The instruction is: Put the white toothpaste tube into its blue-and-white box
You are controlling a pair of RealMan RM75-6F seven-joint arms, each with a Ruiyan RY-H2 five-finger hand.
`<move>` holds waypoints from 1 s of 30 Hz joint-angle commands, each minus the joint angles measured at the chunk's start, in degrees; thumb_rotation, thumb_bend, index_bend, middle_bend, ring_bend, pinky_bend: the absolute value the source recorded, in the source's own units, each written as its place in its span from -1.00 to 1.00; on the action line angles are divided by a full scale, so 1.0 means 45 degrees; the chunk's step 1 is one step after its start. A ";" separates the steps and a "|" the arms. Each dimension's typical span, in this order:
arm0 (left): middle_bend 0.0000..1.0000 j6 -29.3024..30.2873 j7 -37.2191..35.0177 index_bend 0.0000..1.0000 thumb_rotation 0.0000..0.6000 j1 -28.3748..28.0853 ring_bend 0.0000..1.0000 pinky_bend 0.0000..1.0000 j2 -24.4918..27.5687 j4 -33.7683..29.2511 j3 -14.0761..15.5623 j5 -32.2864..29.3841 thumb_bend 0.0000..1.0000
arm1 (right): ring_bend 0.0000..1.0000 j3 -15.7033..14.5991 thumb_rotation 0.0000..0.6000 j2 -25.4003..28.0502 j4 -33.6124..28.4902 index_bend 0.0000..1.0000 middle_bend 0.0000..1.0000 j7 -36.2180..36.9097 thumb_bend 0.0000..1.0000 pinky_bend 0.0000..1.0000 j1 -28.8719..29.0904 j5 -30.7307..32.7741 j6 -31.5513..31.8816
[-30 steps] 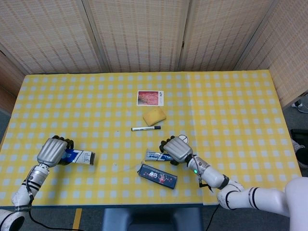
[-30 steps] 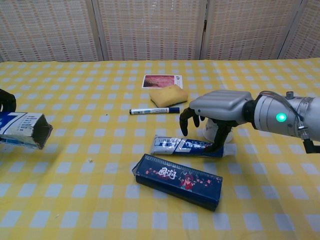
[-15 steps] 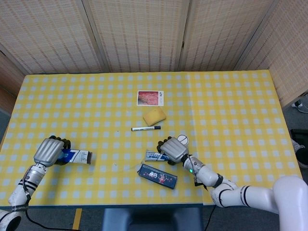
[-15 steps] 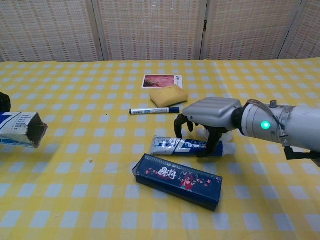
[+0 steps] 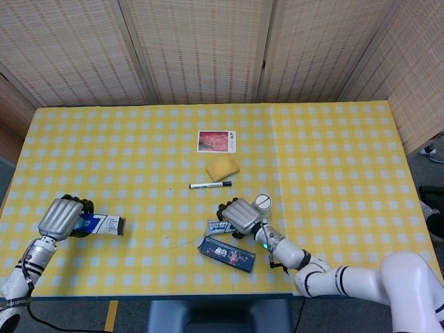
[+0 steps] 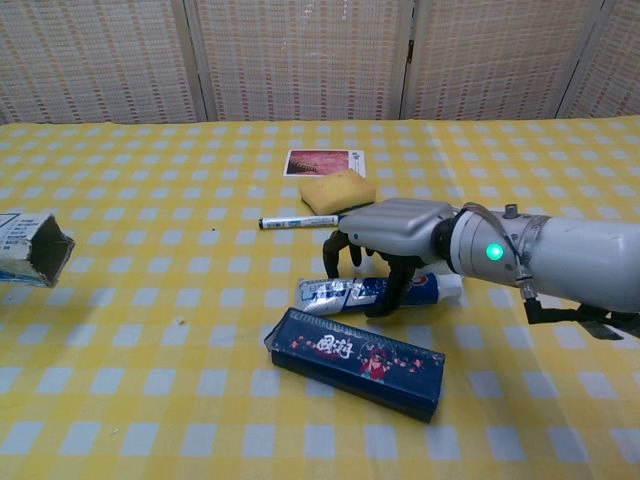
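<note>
Right robot hand (image 6: pixel 385 235) arched over white toothpaste tube (image 6: pixel 375 292) on yellow checked tabletop (image 5: pixel 333 152), fingers straddling it; grip can't be confirmed. Left robot hand (image 5: pixel 61 218) grips blue-and-white box (image 5: pixel 103 224), open end facing inward.

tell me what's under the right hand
The white toothpaste tube lies on the table under the right hand, fingers arched over it. Its middle is covered.

Screened test booth: woven panels (image 5: pixel 201 48), checked table (image 5: pixel 333 152)

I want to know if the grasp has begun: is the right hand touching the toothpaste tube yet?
Touching. In the chest view the right hand arches over the toothpaste tube, with one fingertip planted against its near side.
</note>
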 commanded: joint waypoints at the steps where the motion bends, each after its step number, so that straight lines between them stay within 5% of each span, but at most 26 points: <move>1: 0.23 0.0055 -0.0085 0.30 1.00 0.0063 -0.02 -0.22 0.0074 0.0004 0.0005 -0.0001 -0.63 | -0.36 -0.0030 1.00 -0.0168 0.0137 -0.21 -0.44 -0.0104 -0.45 -0.41 0.0116 0.0177 -0.0082; 10: 0.23 0.0233 -0.0302 0.30 1.00 0.0197 -0.01 -0.22 0.0264 0.0025 0.0013 0.0091 -0.63 | -0.27 0.0071 1.00 -0.0617 0.0437 -0.18 -0.32 0.0118 -0.38 -0.36 0.0259 0.0015 0.0241; 24: 0.23 0.0259 -0.0412 0.30 1.00 0.0305 -0.01 -0.22 0.0337 0.0085 -0.0045 0.0029 -0.63 | 0.23 0.0091 1.00 -0.1368 0.1439 0.45 0.18 0.0771 -0.29 0.18 0.0054 -0.1332 0.1664; 30: 0.23 0.0325 -0.0267 0.30 1.00 0.0348 -0.01 -0.22 0.0378 -0.0078 -0.0086 0.0000 -0.63 | 0.29 0.0325 1.00 -0.0974 0.1032 0.50 0.21 0.2312 -0.28 0.23 -0.0307 -0.2264 0.2683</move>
